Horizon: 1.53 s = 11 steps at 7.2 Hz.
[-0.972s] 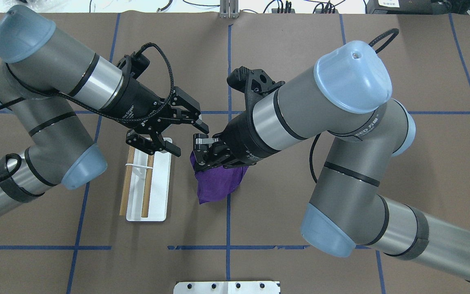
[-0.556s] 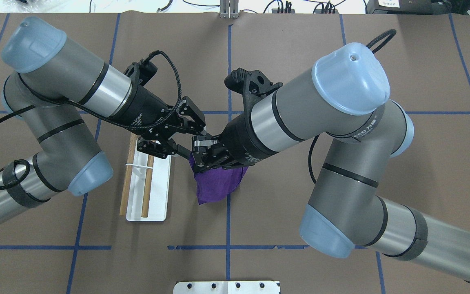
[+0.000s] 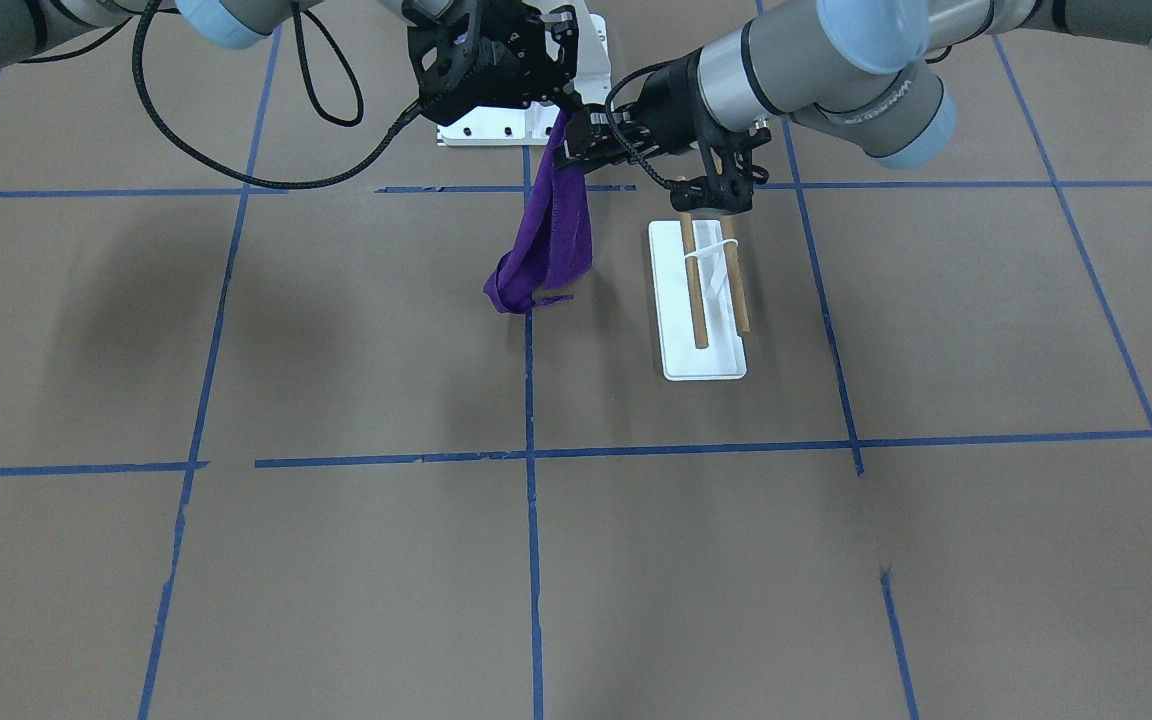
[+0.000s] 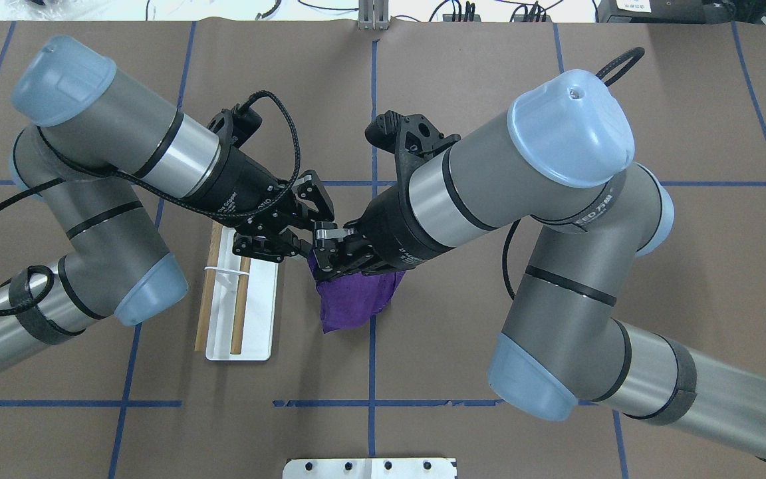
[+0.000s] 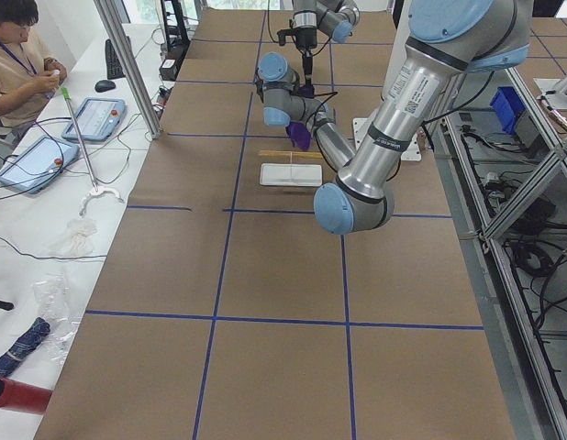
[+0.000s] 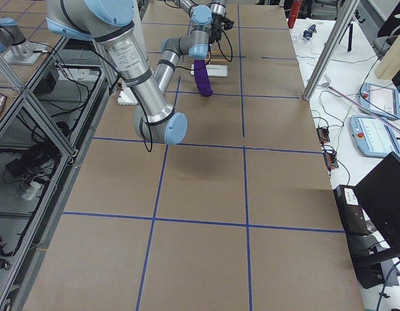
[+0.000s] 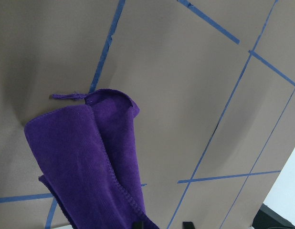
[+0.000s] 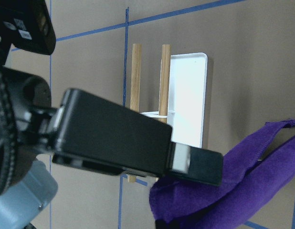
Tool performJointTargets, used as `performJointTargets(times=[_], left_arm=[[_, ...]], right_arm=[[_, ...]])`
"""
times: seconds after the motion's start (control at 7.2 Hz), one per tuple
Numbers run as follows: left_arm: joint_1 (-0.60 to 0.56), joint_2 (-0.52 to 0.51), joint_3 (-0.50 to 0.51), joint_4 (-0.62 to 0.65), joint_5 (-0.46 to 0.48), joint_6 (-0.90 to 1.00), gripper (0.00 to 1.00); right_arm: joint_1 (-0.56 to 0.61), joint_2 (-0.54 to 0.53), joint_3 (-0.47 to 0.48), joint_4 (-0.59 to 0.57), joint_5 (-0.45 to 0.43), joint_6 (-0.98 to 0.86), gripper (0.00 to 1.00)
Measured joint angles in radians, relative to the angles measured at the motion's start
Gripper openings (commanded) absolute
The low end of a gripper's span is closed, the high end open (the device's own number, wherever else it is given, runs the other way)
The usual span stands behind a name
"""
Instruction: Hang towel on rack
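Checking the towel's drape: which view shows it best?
Exterior front-facing: the towel hangs there full length, unobstructed. Overhead foreshortens it into a bunch, both wrist views crop it, and side views show it small.

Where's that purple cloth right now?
In the front-facing view the purple towel hangs from the right gripper, left of the rack, over the centre tape line.

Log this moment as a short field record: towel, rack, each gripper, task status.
towel: purple, hanging down from the right gripper
rack: beside the towel, both dowels bare
right gripper: shut on the towel's top
left gripper: open, at the towel's top, close to the right gripper
task status: towel not yet on rack
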Motion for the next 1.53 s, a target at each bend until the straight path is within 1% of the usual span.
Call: performJointTargets(times=[0.14,0.42,0.83,0.97,1.11,1.53], left_arm=[[0.003,0.0,-0.002,0.0,0.0,-0.001,0.41],[0.012,-0.001,-0.003,0.0,0.001,-0.002,0.0],[0.018,0.0,-0.003,0.0,0.0,-0.002,0.0],[0.019,0.0,-0.005,0.0,0.0,-0.003,0.0],[0.019,0.001,-0.007,0.001,0.0,-0.004,0.0],[0.019,0.004,-0.008,0.001,0.001,-0.004,0.0]], right_arm=[[0.0,0.0,0.0,0.0,0.0,0.0,0.0],[0.0,-0.001,0.0,0.0,0.0,0.0,0.0],[0.0,-0.004,0.0,0.001,0.001,0.0,0.0],[0.0,-0.007,0.001,0.002,0.002,0.0,0.6],[0.0,-0.011,0.003,0.003,0.002,0.0,1.0],[0.0,-0.023,0.018,0.005,0.0,0.003,1.0]])
